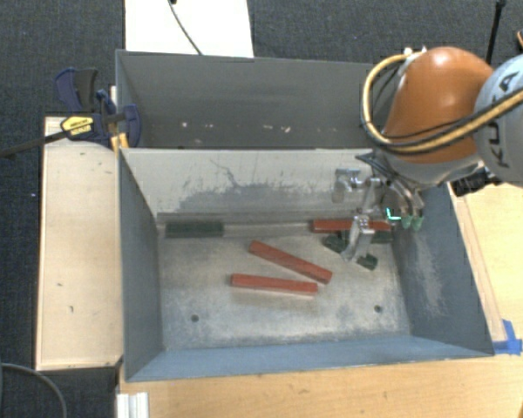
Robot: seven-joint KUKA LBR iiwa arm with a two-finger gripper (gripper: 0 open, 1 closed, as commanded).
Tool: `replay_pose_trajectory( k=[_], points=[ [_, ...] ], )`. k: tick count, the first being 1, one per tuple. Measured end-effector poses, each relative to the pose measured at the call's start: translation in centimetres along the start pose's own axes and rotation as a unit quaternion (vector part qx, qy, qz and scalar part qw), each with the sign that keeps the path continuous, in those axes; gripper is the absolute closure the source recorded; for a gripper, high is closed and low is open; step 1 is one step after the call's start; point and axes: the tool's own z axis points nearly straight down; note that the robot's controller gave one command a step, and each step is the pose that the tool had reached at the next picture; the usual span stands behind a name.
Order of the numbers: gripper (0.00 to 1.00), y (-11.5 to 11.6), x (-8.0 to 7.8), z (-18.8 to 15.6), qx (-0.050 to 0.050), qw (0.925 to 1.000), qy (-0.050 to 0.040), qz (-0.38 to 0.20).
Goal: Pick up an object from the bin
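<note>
Two red bars [289,261] central, third red bar [331,225] against back wall [244,185], beneath arm [436,103].

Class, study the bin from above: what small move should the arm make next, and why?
Probably lower the gripper slightly, straight down. It hangs at the bin's back right, above a small dark green piece beside the red bar along the back wall, and I see nothing held yet.

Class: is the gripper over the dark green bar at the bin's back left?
No, the gripper is far to the right, by a red bar, well apart from the dark green bar.
</note>
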Motion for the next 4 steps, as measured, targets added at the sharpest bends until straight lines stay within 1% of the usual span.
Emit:
replay_pose_trajectory(
  k=[1, 2, 3, 4],
  points=[
    [0.00, 3.9, 4.9, 10.9, 0.000, 0.9998, 0.0017, -0.020],
    [0.00, 7.2, 0.9, 13.4, -0.001, 0.9991, -0.0045, -0.043],
    [1.00, 7.0, 1.0, 13.2, 0.000, 0.9991, -0.0033, -0.042],
    [1.00, 7.5, 1.1, -4.4, 0.001, 0.9771, -0.0068, -0.213]
  ],
)
